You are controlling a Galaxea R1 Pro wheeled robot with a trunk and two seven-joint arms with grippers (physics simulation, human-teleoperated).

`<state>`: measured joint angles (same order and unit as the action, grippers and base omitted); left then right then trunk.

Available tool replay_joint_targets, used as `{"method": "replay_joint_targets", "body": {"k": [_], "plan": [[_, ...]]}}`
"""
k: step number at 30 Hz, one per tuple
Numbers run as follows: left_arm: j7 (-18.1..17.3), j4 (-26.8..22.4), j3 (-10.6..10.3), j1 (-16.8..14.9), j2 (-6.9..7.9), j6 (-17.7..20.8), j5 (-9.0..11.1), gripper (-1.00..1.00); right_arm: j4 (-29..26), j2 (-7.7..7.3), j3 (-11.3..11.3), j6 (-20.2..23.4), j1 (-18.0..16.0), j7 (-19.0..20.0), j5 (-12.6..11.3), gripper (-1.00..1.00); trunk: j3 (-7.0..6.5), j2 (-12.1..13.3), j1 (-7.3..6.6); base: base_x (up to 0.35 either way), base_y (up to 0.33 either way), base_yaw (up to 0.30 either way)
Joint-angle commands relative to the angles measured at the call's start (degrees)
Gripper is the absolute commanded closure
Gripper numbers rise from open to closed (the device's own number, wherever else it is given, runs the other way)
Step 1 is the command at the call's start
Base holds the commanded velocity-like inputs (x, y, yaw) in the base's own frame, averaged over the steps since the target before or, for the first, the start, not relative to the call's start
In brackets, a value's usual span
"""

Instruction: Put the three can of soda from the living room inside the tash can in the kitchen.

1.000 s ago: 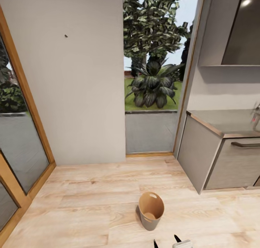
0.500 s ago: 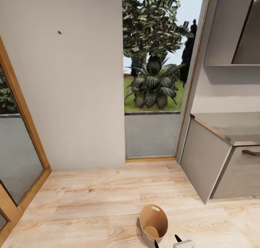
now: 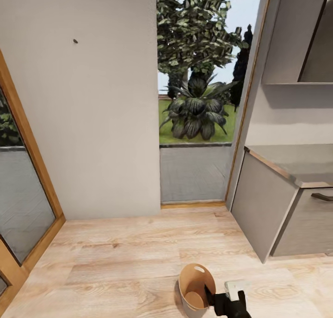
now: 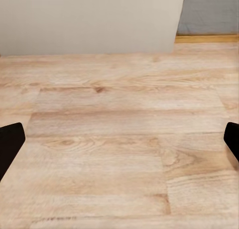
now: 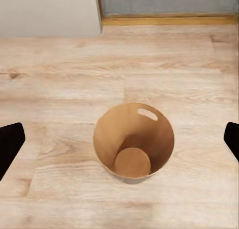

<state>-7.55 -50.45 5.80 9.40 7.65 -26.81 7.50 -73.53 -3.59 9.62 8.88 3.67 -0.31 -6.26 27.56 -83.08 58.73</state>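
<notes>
Coppery-brown inside, the tash can (image 5: 133,144) sits between right claw (image 5: 119,144) fingertips.

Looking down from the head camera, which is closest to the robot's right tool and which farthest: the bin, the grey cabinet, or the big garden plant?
From the right tool:
1. The bin, right beside it on the floor.
2. The grey cabinet, further ahead on the right.
3. The garden plant, outside beyond the glass, straight ahead.

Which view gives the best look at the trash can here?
The right wrist view: the tash can sits whole, showing its empty inside. The head view cuts it at the frame's bottom, behind the right gripper. The left wrist view shows floor.
</notes>
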Motion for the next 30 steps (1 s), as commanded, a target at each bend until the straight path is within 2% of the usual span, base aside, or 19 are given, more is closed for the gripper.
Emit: {"method": "replay_joint_targets", "body": {"k": [1, 2, 3, 4, 5, 8, 10, 11, 13, 14, 15, 16, 18, 21, 23, 30], "plan": [[0.0, 0.0, 0.0, 0.0, 0.00, 0.0, 0.0, -1.00, -0.8, 0.02, -0.5, 2.4, -1.1, 0.0, -0.1, -1.00, 0.00, 0.0, 0.00, 0.001, 0.000, 0.000], [0.0, -0.1, 0.0, 0.0, 0.00, 0.0, 0.0, -1.00, -1.5, 0.01, -0.9, 4.8, -2.4, 0.0, -0.3, -1.00, 0.00, 0.0, 0.00, 0.001, 0.000, 0.000], [0.0, 0.1, 0.0, 0.0, 0.00, 0.0, 0.0, -1.00, -3.0, -0.16, -2.6, 15.8, -8.4, 0.1, -0.8, -1.00, 0.00, 0.0, 0.00, 0.000, 0.000, 0.000], [0.0, 0.2, 0.0, 0.0, 0.00, 0.0, 0.0, -1.00, -3.3, -0.22, -3.6, 20.6, -11.3, 0.1, -1.0, -1.00, 0.00, 0.0, 0.00, 0.000, 0.000, 0.000], [0.0, 0.3, 0.0, 0.0, 0.00, 0.0, 0.0, -1.00, -2.5, -0.34, -6.5, 30.0, -17.9, 0.2, -1.2, -1.00, 0.00, 0.0, 0.00, 0.000, 0.000, 0.000], [0.0, 0.4, 0.1, 0.0, 0.00, 0.0, -0.1, -1.00, 2.8, -0.67, -11.0, 41.4, -28.4, 0.2, -1.4, -1.00, 0.00, 0.0, 0.00, 0.000, 0.000, 0.000], [0.0, 0.4, 0.1, 0.0, 0.00, 0.0, -0.1, -1.00, 8.9, -1.26, -13.4, 45.7, -36.0, 0.2, -1.4, -1.00, 0.00, 0.0, 0.00, 0.000, 0.000, 0.000], [0.0, 0.4, 0.1, 0.0, 0.00, 0.0, -0.1, -1.00, 17.6, -2.48, -14.8, 48.5, -43.4, 0.1, -1.3, -1.00, 0.00, 0.0, 0.00, 0.000, 0.000, 0.000], [0.0, 0.3, 0.1, 0.0, 0.00, 0.0, 0.0, -1.00, 28.3, -4.09, -15.7, 50.2, -50.3, 0.0, -1.1, -1.00, 0.00, 0.0, 0.00, 0.000, 0.000, 0.000], [0.0, 0.3, 0.1, 0.0, 0.00, 0.0, 0.0, -1.00, 28.3, -4.09, -15.7, 50.2, -50.3, 0.0, -1.1, -1.00, 0.00, 0.0, 0.00, 0.000, 0.000, 0.000], [0.0, 0.2, 0.1, 0.0, 0.00, 0.0, 0.0, -1.00, 40.9, -5.63, -16.0, 51.1, -57.2, -0.2, -0.9, -1.00, 0.00, 0.0, 0.00, 0.000, 0.000, 0.000], [0.0, 0.1, 0.1, 0.0, 0.00, -0.1, 0.0, -1.00, 50.1, -6.60, -16.2, 51.1, -62.7, -0.3, -0.7, -1.00, 0.00, 0.0, 0.00, 0.000, 0.000, 0.000], [0.0, 0.2, 0.1, 0.0, -0.01, 0.0, -0.1, -1.00, 57.7, -7.20, -16.0, 51.1, -68.1, -0.4, -0.3, -1.00, 0.00, 0.0, 0.00, 0.000, 0.000, 0.000], [0.0, 0.1, 0.1, 0.0, 0.00, 0.0, -0.1, -1.00, 62.6, -7.45, -15.9, 51.1, -71.9, -0.6, 1.2, -1.00, 0.00, 0.0, 0.00, 0.000, 0.000, 0.000], [0.0, 0.0, 0.1, 0.0, -0.03, 0.0, 0.0, -1.00, 63.8, -7.50, -15.8, 51.1, -72.8, -0.6, 1.8, -1.00, 0.00, 0.0, 0.00, 0.000, 0.000, 0.000], [0.0, 0.1, 0.1, 0.0, -0.04, 0.2, 0.0, -1.00, 64.7, -7.38, -15.8, 51.1, -73.6, -0.6, 2.4, -1.00, 1.26, -2.8, 1.54, 0.000, 0.000, 0.000]]}}
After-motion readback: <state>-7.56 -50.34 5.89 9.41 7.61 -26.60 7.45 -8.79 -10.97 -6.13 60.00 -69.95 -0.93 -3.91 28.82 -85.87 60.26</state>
